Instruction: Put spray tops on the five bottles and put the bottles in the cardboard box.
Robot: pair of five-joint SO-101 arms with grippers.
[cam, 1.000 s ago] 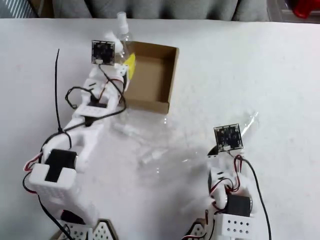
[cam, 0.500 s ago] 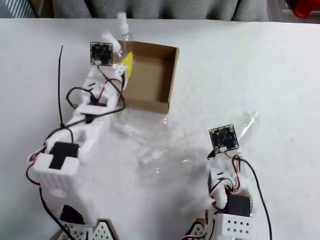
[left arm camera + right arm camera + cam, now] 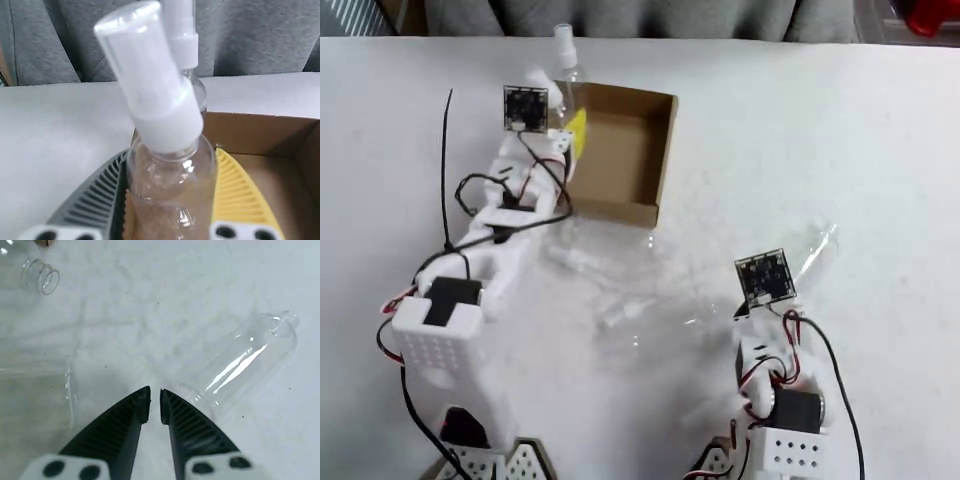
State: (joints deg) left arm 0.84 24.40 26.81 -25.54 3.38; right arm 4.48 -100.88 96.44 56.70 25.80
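1. Being pinched by the left gripper (image 3: 167, 210), a clear bottle (image 3: 167, 165) with a white spray top (image 3: 150, 85) is being held, slightly tilted, at the cardboard box (image 3: 260, 132) edge.
2. The right gripper (image 3: 155, 407) is being held pressed together, empty, over the table (image 3: 150, 315), near an uncapped bottle (image 3: 245, 360) lying flat.

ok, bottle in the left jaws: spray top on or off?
On: white spray top caps the bottle in the left jaws.
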